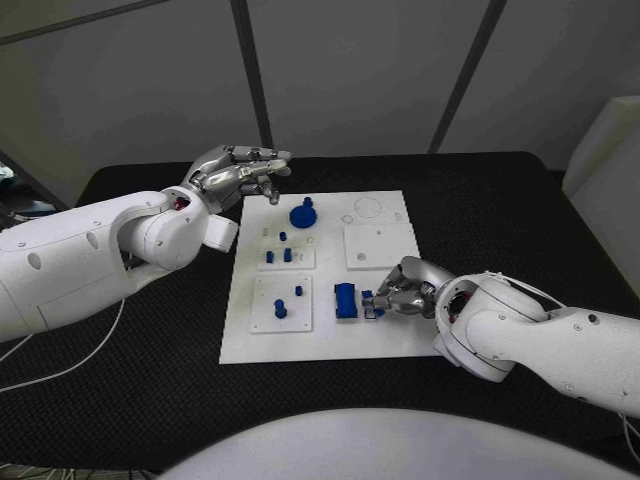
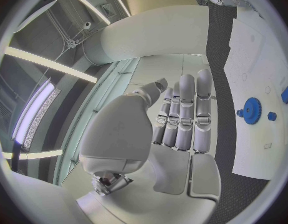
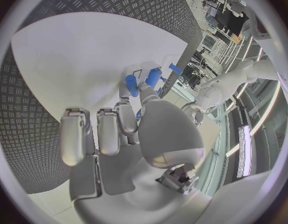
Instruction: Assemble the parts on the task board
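The light is soft and even, a bit dim. The white task board (image 1: 385, 320) looks bright on the dark table (image 1: 522, 200). Long lamps glow at 9 o'clock in the left wrist view. Both wrist views bend straight lines near the round edge. Shadows are faint.

Black table (image 1: 551, 215) carries white task board (image 1: 327, 335), flat at centre
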